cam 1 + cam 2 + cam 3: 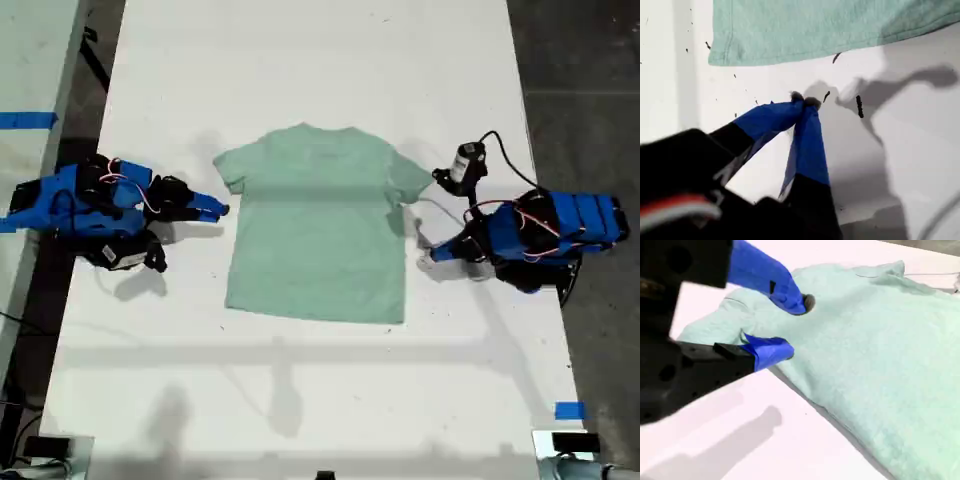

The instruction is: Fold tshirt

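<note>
Tshirt [315,235] lies flat, unfolded, mid-bench [300,60]; my second tool [796,325] is wide over its sleeve [715,322], my first tool [804,102] pinched closed just beside it; next, probably lower and grip the sleeve.

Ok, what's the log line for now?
tshirt flat, unfolded | my first pincer shut, beside it | my second pincer open at sleeve

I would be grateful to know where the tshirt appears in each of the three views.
Exterior view: the tshirt lies flat on the table, centred.
First wrist view: only an edge, beyond my first gripper.
Second wrist view: fills most of it, sleeve by my second gripper.
Shared landmark: the white table.
</note>
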Robot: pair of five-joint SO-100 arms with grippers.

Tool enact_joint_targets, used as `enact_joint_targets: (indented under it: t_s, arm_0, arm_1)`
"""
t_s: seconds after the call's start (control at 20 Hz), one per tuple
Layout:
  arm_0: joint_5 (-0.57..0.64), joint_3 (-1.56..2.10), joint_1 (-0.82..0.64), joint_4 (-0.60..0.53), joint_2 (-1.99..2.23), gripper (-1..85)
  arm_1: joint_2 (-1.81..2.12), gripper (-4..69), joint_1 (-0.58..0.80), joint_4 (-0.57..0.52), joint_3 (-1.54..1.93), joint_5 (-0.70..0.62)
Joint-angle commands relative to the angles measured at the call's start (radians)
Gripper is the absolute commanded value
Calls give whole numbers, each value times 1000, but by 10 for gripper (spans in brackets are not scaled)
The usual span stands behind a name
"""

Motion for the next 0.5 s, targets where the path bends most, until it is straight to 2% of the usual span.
enact_joint_targets:
  t_s: [0.0, 0.45]
  arm_0:
    - [12, 5, 120, 8, 106, 1]
    - [17, 8, 121, 8, 106, 1]
  arm_1:
    - [63, 25, 71, 23, -5, 706]
    - [63, 17, 92, 23, -5, 706]
